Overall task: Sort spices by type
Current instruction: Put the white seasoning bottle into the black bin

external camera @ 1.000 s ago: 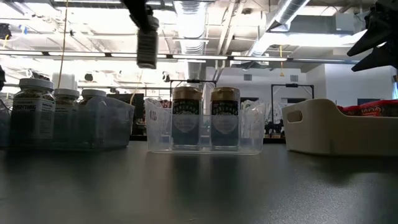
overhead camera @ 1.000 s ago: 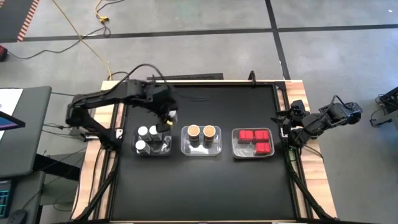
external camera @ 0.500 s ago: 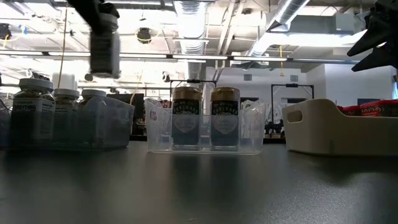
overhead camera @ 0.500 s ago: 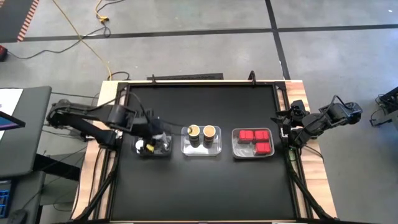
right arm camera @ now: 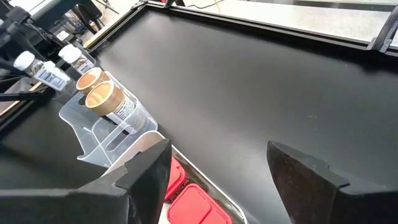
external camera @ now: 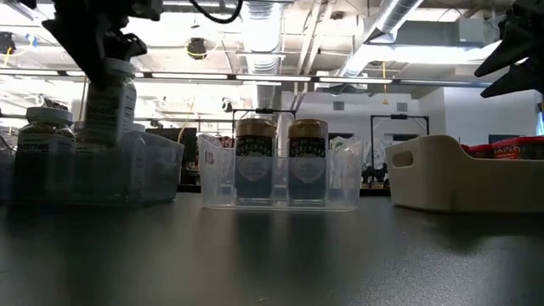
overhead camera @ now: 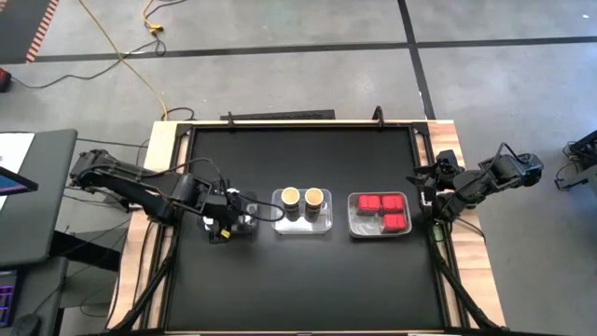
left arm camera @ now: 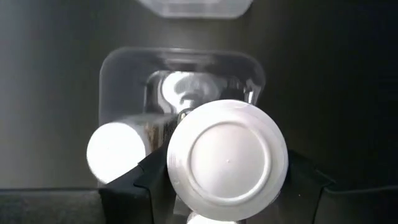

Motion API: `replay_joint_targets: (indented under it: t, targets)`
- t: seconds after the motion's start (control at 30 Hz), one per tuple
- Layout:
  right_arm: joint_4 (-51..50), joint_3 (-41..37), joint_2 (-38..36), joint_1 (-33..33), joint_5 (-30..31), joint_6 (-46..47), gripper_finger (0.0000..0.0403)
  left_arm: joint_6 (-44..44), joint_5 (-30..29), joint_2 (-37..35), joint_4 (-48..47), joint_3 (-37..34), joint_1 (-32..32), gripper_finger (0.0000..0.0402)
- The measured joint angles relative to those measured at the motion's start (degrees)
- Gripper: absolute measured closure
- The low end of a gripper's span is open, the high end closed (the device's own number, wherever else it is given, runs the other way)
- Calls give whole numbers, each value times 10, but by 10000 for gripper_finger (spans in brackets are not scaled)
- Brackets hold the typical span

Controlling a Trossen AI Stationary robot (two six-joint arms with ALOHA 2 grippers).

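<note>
Table (overhead camera: pixel 308 280): black top, wooden edging, three trays in a row across the middle.

Left tray (external camera: pixel 157 166): clear plastic, at the left end of the row. Contains white-capped jars (external camera: pixel 45 153); exact count not readable, since the arm covers most of the tray from above.

Left gripper (overhead camera: pixel 222 213): positioned directly over the left tray. Closed on a white-capped jar (left arm camera: pixel 227 160), cap gripped between the two fingers (left arm camera: pixel 143 180). Held jar seen in the low view tilted slightly, lower part inside the tray walls, beside the jars already there. Whether its base touches the tray floor: cannot tell. A second white cap (left arm camera: pixel 116 151) visible just beside the held one in the wrist view.

Middle tray (overhead camera: pixel 302 224): clear plastic, centre of the row. Contains two jars with tan round tops (overhead camera: pixel 302 197), upright, side by side, touching or nearly so. Dark labels facing the low camera.

Right tray (overhead camera: pixel 354 224): at the right end of the row, white-walled in the low view. Contains red packets (overhead camera: pixel 384 209): two side by side along the far edge, one more on the near right.

Right gripper (overhead camera: pixel 431 191): parked at the table's right edge, raised, well apart from all three trays. Fingers (right arm camera: pixel 149 177) standing partly apart, nothing between them.

Surroundings: grey floor with dark lines, yellow cable (overhead camera: pixel 131 56) at far left, ceiling ducts and lights behind the table in the low view.
</note>
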Motion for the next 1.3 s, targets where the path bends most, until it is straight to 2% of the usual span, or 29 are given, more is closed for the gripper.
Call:
replay_joint_targets:
  t: [0.17,0.43,0.7,1.07,1.3]
  targets:
    - [0,0,0,0,0,0,111,25,3,-4,53,-26,0,203]
    - [-23,0,0,0,0,38,111,47,29,-4,76,-57,1,202]
    - [-22,0,0,0,0,39,111,49,32,-6,108,-87,5,201]
    - [-21,0,0,0,0,43,111,44,51,-70,142,-139,29,201]
    - [-22,0,0,0,0,44,111,53,56,-79,143,-162,29,201]
